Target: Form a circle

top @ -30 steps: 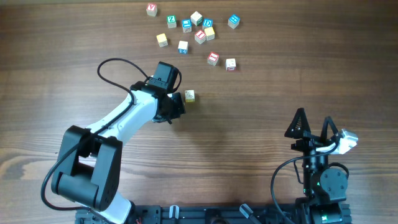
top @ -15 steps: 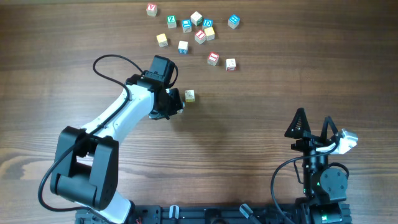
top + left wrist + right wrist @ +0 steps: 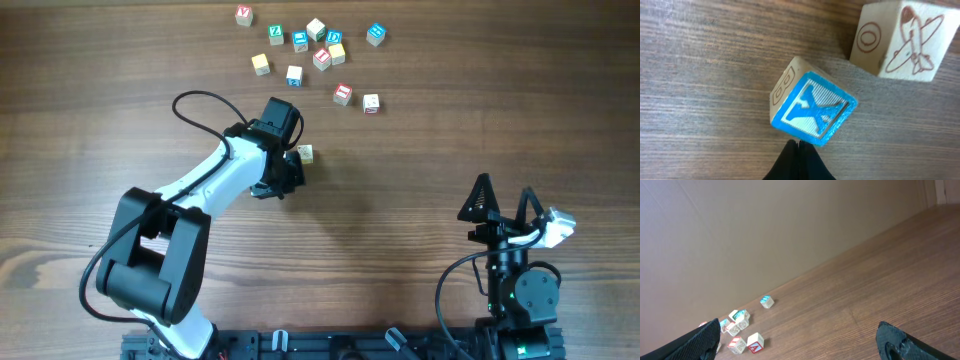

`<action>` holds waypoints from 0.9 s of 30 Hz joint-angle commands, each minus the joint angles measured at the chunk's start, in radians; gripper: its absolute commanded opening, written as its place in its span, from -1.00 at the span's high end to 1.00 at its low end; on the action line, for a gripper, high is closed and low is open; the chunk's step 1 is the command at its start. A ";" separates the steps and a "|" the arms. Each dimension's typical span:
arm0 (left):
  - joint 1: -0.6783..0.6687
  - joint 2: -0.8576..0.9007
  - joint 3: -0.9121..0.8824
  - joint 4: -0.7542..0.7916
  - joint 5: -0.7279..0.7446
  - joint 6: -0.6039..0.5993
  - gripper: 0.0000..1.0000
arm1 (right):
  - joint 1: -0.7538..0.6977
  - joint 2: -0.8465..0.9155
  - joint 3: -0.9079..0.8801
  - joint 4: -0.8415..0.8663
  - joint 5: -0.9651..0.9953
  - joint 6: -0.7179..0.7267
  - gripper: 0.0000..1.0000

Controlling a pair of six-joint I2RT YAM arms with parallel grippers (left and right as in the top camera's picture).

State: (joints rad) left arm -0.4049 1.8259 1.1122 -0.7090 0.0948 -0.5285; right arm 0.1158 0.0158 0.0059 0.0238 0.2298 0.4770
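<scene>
To the left of the right gripper (image 3: 505,190) with fingers spread wide, the left gripper (image 3: 799,149) has its fingers pressed together just beside a small blue-faced wooden X cube (image 3: 812,111), with the circle (image 3: 320,44) of tiny wooden letter cubes farther back.

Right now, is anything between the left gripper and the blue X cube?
Nothing visible. The left gripper, shut, has its tips at the blue X cube; the cream airplane cube lies beyond, apart.

Small colourful letter cubes (image 3: 322,57) loosely clustered on the far side
</scene>
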 commanded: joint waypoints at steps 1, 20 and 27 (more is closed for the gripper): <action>0.003 0.009 0.014 0.024 -0.018 0.001 0.92 | -0.004 -0.002 0.000 0.004 0.006 0.004 -1.00; 0.107 -0.103 0.040 0.089 -0.022 0.054 0.92 | -0.004 -0.002 0.000 0.004 0.006 0.004 -0.99; 0.068 -0.035 0.037 0.245 -0.018 0.050 0.92 | -0.004 -0.002 0.000 0.004 0.006 0.004 -0.99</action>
State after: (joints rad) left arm -0.3153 1.7447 1.1397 -0.4828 0.0830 -0.4938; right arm 0.1158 0.0158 0.0059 0.0238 0.2298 0.4770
